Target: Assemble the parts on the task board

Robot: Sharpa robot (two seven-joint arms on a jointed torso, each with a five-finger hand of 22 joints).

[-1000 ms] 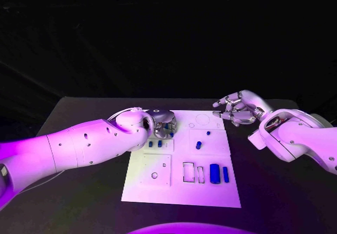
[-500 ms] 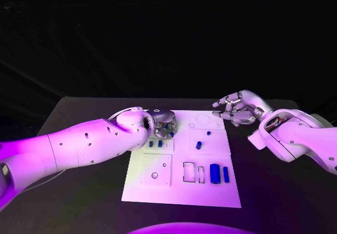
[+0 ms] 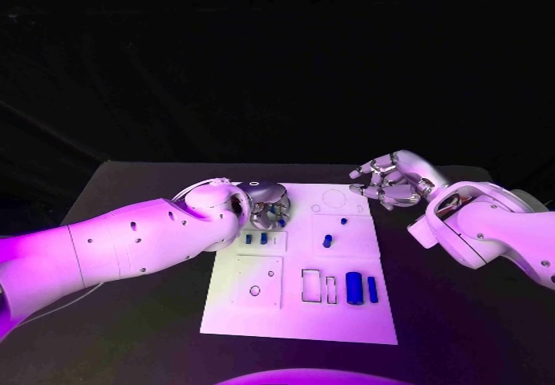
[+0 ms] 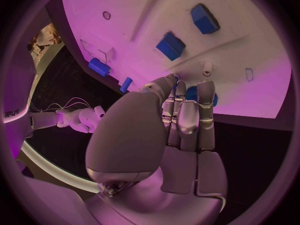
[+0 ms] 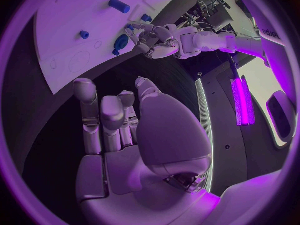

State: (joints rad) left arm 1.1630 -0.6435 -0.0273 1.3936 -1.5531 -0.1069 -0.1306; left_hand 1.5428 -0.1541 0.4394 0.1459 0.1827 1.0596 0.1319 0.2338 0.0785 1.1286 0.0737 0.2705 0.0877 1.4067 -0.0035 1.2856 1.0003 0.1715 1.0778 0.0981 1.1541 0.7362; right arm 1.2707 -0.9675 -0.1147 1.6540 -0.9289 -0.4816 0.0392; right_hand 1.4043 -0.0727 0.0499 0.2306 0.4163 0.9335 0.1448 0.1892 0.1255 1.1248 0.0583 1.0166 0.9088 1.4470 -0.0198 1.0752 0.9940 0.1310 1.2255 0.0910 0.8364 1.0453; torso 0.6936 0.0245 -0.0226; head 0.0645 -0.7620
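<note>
My left hand [image 3: 269, 204] has lifted slightly off the board's [image 3: 303, 321] far-left corner, fingers curled round a blue part [image 4: 195, 93], so I judge it picked. Right hand [image 3: 391, 181] stays empty, fingers half-curled, hovering beyond the far-right corner of the surface [image 3: 127, 265].

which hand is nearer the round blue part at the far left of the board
Left. The left hand is right at the round blue part, its fingers around a small blue part beside it. The right hand hovers off the task board past its far right corner.
</note>
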